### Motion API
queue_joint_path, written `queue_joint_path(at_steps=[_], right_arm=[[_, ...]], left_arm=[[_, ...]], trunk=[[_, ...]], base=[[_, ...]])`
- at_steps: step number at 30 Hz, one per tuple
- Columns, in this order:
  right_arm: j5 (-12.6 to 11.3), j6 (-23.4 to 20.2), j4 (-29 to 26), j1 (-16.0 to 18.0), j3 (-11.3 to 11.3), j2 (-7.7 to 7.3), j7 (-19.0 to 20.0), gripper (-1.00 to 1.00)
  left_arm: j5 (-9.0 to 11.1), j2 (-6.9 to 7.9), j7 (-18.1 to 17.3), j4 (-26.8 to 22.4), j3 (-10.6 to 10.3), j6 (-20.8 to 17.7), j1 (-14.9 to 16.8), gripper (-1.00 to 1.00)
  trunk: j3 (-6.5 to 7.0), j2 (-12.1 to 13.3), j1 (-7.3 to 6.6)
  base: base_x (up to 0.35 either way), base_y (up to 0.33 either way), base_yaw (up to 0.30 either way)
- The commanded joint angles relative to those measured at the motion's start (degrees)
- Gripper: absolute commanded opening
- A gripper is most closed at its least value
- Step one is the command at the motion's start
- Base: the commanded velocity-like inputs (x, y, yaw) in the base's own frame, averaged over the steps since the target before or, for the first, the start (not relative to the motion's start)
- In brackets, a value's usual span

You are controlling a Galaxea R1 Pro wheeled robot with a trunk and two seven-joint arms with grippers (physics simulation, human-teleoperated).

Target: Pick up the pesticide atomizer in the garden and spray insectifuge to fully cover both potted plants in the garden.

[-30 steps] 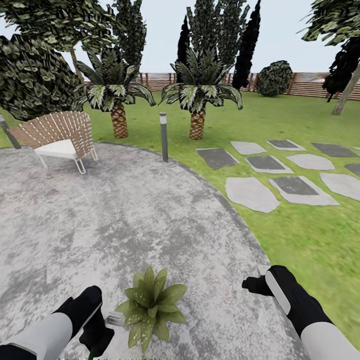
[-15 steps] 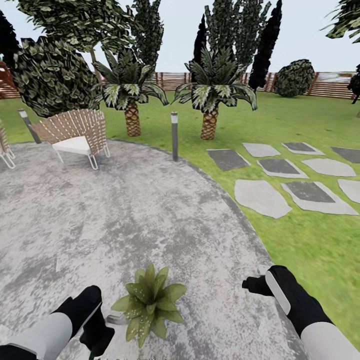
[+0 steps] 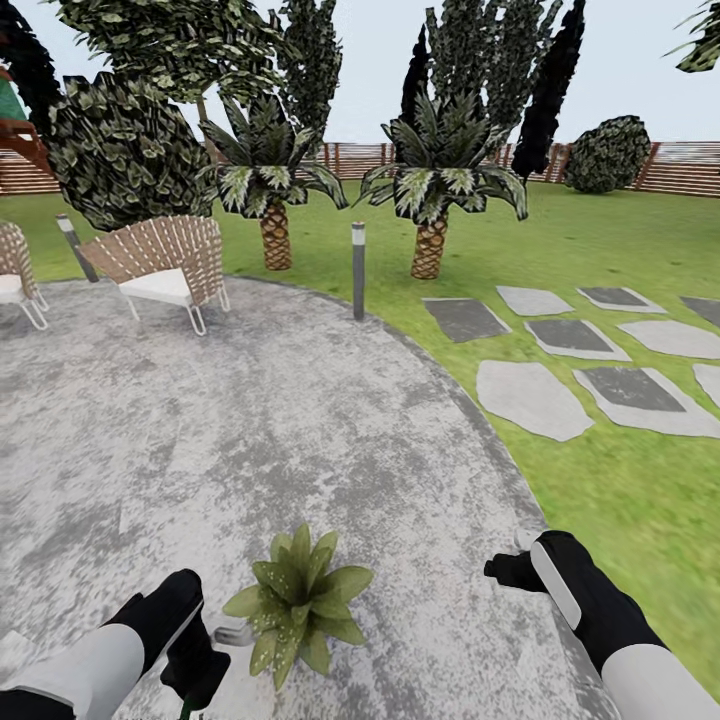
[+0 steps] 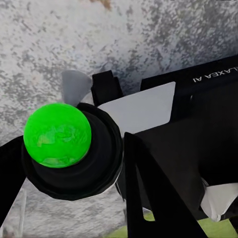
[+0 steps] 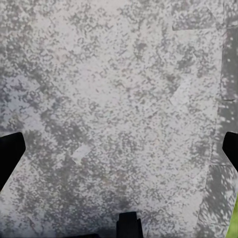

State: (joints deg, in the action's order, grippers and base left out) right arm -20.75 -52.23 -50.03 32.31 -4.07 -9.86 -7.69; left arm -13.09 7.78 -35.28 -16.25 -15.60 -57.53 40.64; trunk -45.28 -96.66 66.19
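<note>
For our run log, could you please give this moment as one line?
left pincer: shut on atomizer | right pincer: open | potted plant: between arms

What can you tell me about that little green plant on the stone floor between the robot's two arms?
The potted plant is a small rosette of pointed green leaves, speckled pale toward the lower ones, spreading outward and up. A small grey bit shows at its base on the left arm's side, likely the tip of the atomizer in the left gripper. It stands upright on the round grey mottled patio, near the view's lower edge, closer to the left gripper than to the right gripper. Nothing appears to touch it but the stone beneath.
</note>
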Motion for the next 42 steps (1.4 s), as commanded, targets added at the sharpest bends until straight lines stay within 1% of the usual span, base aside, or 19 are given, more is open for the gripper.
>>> queue_joint_path(at_steps=[1,3,6,18,23,31,42], right_arm=[[-0.6,-0.2,-0.1,0.0,-0.2,-0.07,-0.6,1.00],[-0.6,-0.1,-0.1,0.0,-0.2,-0.07,-0.6,1.00],[-0.6,-0.1,-0.1,0.0,-0.2,-0.07,-0.6,1.00],[-0.6,-0.1,-0.1,0.0,-0.2,-0.07,-0.6,1.00],[-0.6,-0.1,-0.1,0.0,-0.2,-0.07,-0.6,1.00],[-0.6,-0.1,-0.1,0.0,-0.2,-0.07,-0.6,1.00],[-0.6,-0.1,-0.1,0.0,-0.2,-0.07,-0.6,1.00]], left_arm=[[-0.6,0.00,-0.6,-0.1,-0.1,-0.1,0.2,-1.00],[-0.7,-0.12,-0.6,-0.2,-0.2,-0.1,2.3,-1.00],[-0.8,-0.20,-0.6,-0.3,-0.3,-0.1,3.4,-1.00],[-1.1,-0.19,-0.6,-0.5,-0.4,-0.1,3.7,-1.00],[-1.1,-0.15,-0.6,-0.5,-0.5,-0.1,3.7,-1.00],[-1.2,-0.13,-0.5,-0.5,-0.6,-0.1,3.7,-1.00],[-1.2,-0.13,-0.5,-0.5,-0.7,-0.1,3.7,-1.00]], trunk=[[-0.06,0.0,0.00],[-0.06,0.0,0.00],[-0.06,0.0,0.00],[-0.06,0.0,0.00],[-0.08,0.0,0.00],[-0.34,0.0,0.00],[-0.73,0.0,0.00]], base=[[0.000,0.000,0.027],[0.000,0.000,0.006],[0.000,0.000,0.001],[0.000,-0.001,0.000],[0.098,-0.196,0.015],[0.175,-0.286,0.214],[0.019,-0.026,0.250]])
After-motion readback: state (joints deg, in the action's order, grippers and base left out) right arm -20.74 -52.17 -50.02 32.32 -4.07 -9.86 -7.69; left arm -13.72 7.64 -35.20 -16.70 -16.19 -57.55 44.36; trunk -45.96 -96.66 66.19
